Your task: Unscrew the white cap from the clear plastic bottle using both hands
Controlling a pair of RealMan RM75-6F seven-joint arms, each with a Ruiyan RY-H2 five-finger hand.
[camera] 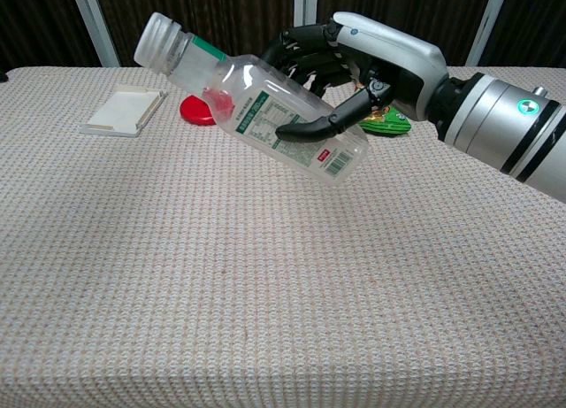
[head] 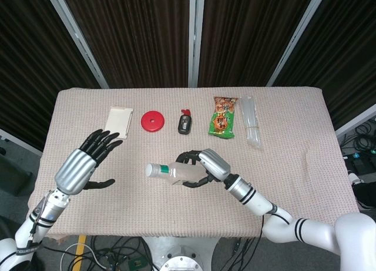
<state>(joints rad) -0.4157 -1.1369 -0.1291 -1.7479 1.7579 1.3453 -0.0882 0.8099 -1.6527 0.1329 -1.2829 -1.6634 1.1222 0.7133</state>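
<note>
A white tray point(head: 118, 121), red disc point(head: 154, 120) and snack packet point(head: 222, 117) lie in a row.

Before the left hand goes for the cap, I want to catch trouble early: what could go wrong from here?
The right hand holds the clear bottle in the air by its lower body only, tilted with the white cap far out; a twist there could turn or slip the bottle in the grip. The left hand is open and well apart from the cap, so its approach could knock the bottle.

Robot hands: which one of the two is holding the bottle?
The right robot hand grips the clear bottle; the left robot hand is spread open, holding nothing.
</note>
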